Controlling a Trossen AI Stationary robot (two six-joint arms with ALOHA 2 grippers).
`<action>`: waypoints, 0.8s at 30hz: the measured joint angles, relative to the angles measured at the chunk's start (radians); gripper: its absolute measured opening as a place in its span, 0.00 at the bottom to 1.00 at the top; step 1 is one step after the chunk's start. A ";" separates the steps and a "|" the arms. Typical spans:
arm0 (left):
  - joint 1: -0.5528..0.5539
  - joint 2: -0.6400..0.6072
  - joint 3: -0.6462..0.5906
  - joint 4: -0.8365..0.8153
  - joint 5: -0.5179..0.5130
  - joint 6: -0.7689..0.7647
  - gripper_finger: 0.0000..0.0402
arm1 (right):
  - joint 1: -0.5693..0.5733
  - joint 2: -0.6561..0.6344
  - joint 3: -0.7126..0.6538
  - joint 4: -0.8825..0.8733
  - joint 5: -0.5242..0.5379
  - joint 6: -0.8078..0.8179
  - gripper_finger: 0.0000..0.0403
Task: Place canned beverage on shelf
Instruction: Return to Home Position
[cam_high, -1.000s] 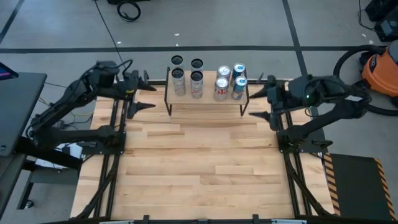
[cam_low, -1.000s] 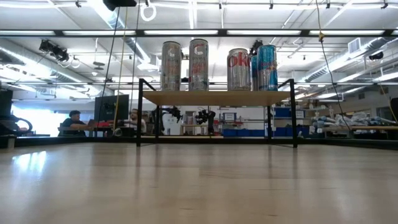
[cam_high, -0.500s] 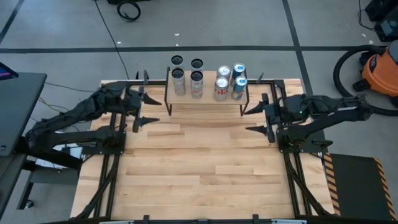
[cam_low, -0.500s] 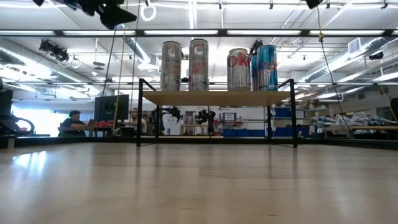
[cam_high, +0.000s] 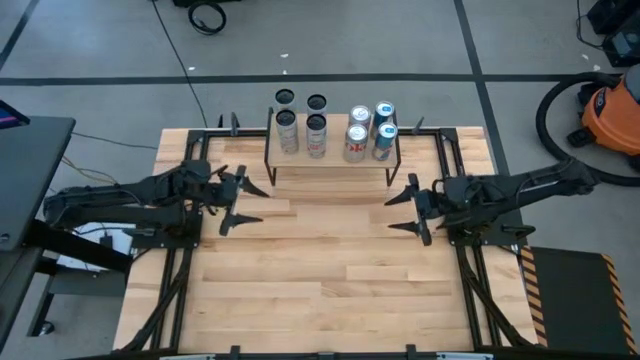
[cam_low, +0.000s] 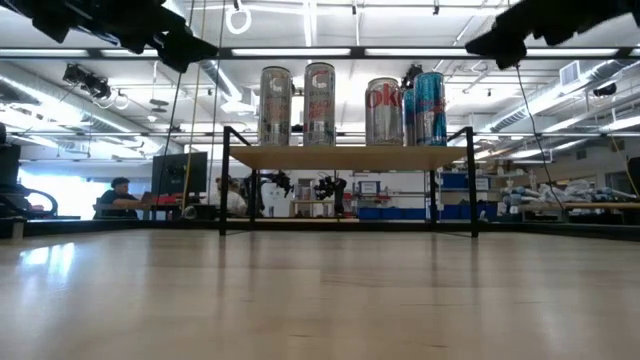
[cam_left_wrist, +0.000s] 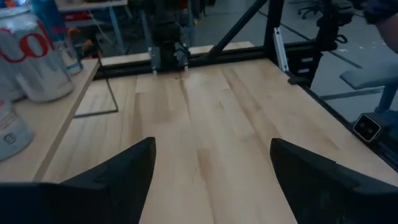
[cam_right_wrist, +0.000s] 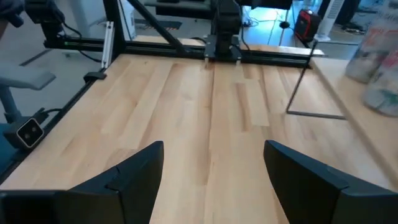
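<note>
The shelf is a low riser with a light wooden top and thin black legs, standing at the table's far middle; its legs rest on the table. Several cans stand upright on it: silver ones on the left, a red-lettered one and blue ones on the right. My left gripper is open and empty, left of the shelf. My right gripper is open and empty, right of the shelf. The wrist views show each gripper's open fingers over bare table.
Black metal frames run along the table's left and right sides under the arms. An orange vacuum stands on the floor at the far right. People sit in the room behind the table.
Both arms have swung down and toward the table's near edge, away from the shelf's ends, stretching out low and flat. Both grippers stay open and empty. The cans and the shelf have not moved.
</note>
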 joint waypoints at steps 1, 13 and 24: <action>-0.012 0.000 -0.010 0.019 -0.007 0.000 0.79 | 0.004 -0.004 -0.025 0.026 0.000 0.001 0.71; -0.073 -0.001 -0.153 0.142 -0.022 -0.027 0.79 | 0.069 -0.018 -0.219 0.235 0.003 0.042 0.71; -0.070 -0.001 -0.257 0.185 -0.021 -0.044 0.79 | 0.130 -0.018 -0.319 0.376 -0.069 0.007 0.71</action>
